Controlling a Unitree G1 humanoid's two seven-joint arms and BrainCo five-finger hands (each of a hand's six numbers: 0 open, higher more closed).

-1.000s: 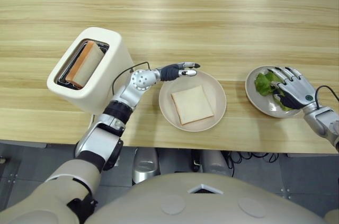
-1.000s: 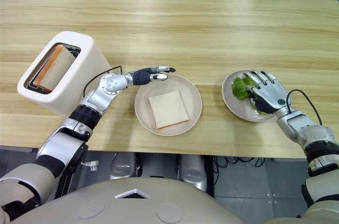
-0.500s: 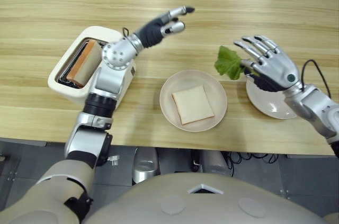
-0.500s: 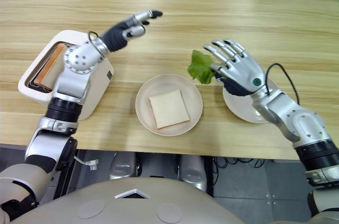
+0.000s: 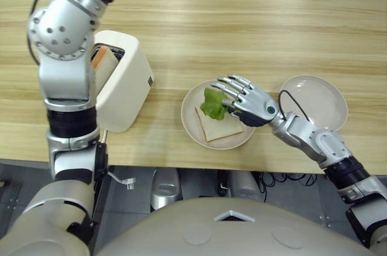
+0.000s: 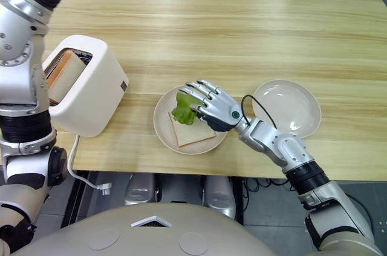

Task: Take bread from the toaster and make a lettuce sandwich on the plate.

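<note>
**Operator:** Where is my right hand?

**Spotter:** Your right hand is over the plate, at the near middle of the table. Its fingers are nearly open but hold the lettuce. The leaf hangs from the fingertips on the hand's left side, low over the far-left part of the slice. I cannot tell whether it already touches the bread.

**Operator:** Which step does that make it?

**Spotter:** I'd judge you are laying the lettuce. One slice lies flat on the plate and the leaf is right above it. The dish is well apart to the right, behind your wrist.

**Operator:** And next?

**Spotter:** You'd want to lower a little and open the fingers fully so the leaf settles on the slice, not on the rim. Then draw the hand off to the right without dragging the leaf along. After that comes the top bread. It stands in the toaster at the left, and your left arm stands upright just beside it.

**Operator:** Do the two views differ?

**Spotter:** Yes, mostly at the toaster. The right eye view gives you the slot open to sight, with the bread leaning in it. It also has the plug dangling below the near table edge. In the left eye view your arm stands in front of most of the slot and leaves just a sliver of bread. The leaf over the slice reads much the same in both.
</note>
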